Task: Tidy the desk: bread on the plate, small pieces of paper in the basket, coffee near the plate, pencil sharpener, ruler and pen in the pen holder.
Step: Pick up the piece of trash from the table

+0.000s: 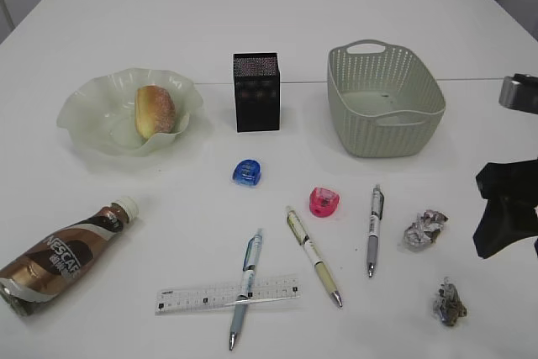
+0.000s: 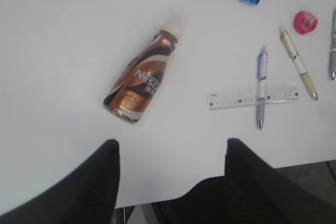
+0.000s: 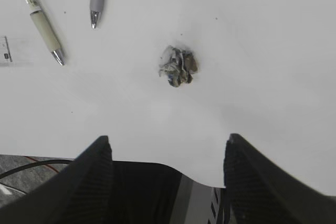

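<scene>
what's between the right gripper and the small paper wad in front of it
Nothing: in the right wrist view only bare white table separates the open right gripper from the crumpled paper wad.

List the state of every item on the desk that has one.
Bread: on plate.
Basket: upright, no paper inside.
Pen holder: upright.
Coffee bottle: lying down, capped.
Ruler: flat, on top of the blue pen.
Paper balls: on table.
</scene>
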Controlling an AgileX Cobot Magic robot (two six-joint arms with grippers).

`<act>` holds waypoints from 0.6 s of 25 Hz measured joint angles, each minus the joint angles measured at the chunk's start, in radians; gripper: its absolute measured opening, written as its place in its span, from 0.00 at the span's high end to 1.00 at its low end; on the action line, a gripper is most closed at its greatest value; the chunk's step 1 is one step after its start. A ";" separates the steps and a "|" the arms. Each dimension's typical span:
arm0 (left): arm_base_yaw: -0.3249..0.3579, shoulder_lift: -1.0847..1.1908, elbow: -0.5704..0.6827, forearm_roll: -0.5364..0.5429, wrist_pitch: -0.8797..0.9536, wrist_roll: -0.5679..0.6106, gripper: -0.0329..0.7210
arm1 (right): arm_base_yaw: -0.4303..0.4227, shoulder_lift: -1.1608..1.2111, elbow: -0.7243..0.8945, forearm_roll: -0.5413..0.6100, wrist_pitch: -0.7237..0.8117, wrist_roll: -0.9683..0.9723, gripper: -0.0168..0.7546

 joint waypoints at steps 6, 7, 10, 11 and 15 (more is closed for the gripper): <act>0.000 -0.018 0.132 0.048 0.000 0.002 0.35 | 0.079 0.017 0.000 0.000 -0.023 0.000 0.34; 0.000 -0.018 0.153 0.067 0.000 0.002 0.35 | 0.088 0.023 0.000 0.000 -0.023 -0.002 0.34; 0.000 -0.018 0.205 0.128 -0.002 0.002 0.35 | 0.106 0.038 0.000 -0.001 -0.024 -0.002 0.34; 0.000 -0.018 0.214 0.141 -0.004 0.002 0.35 | 0.108 0.045 0.000 -0.002 -0.024 -0.002 0.34; 0.000 -0.018 0.223 0.152 -0.005 0.002 0.35 | 0.108 0.087 0.000 -0.011 -0.021 -0.002 0.34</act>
